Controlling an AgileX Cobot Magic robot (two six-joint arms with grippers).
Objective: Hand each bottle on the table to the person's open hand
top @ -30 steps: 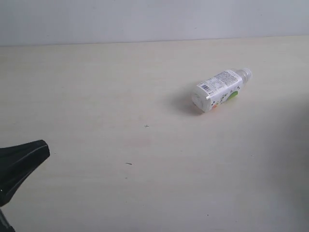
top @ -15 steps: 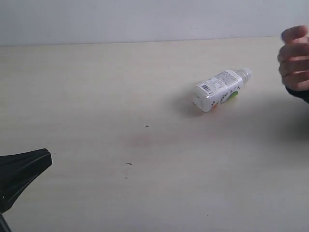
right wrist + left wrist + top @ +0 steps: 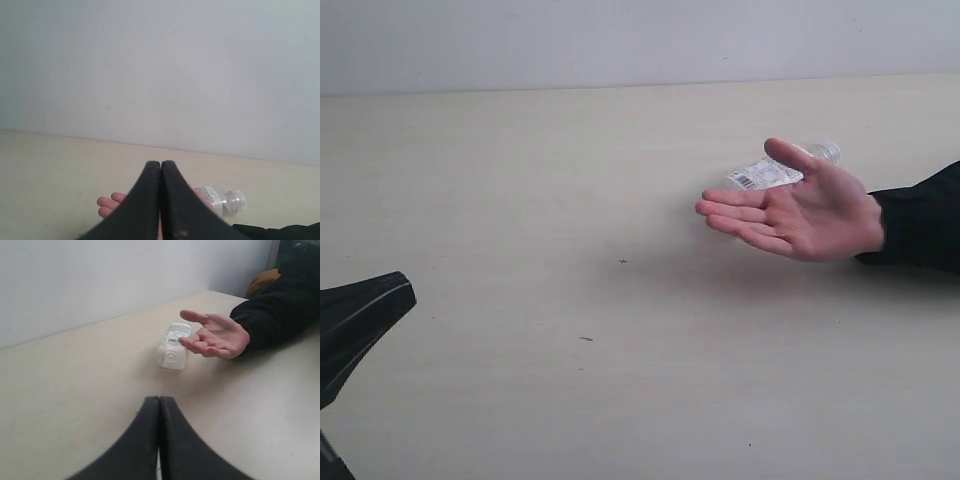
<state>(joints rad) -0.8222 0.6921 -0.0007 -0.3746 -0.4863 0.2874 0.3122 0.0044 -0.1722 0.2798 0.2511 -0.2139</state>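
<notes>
Bottle (image 3: 766, 173) lies on its side on bench (image 3: 570, 180); person's open palm (image 3: 812, 215) just beside it. Left hand (image 3: 159, 399), right hand (image 3: 161, 163): both pressed together.

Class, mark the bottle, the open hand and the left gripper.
bottle (image 3: 172, 347), left wrist view, on its body near the base.
open hand (image 3: 220, 337), left wrist view, on the palm.
left gripper (image 3: 159, 401), left wrist view, where the shut fingertips meet.

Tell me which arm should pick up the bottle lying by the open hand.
Probably right: the bottle lies on the right side of the table, just ahead of the shut right gripper, while the left gripper sits far left. The hand partly blocks it.
</notes>
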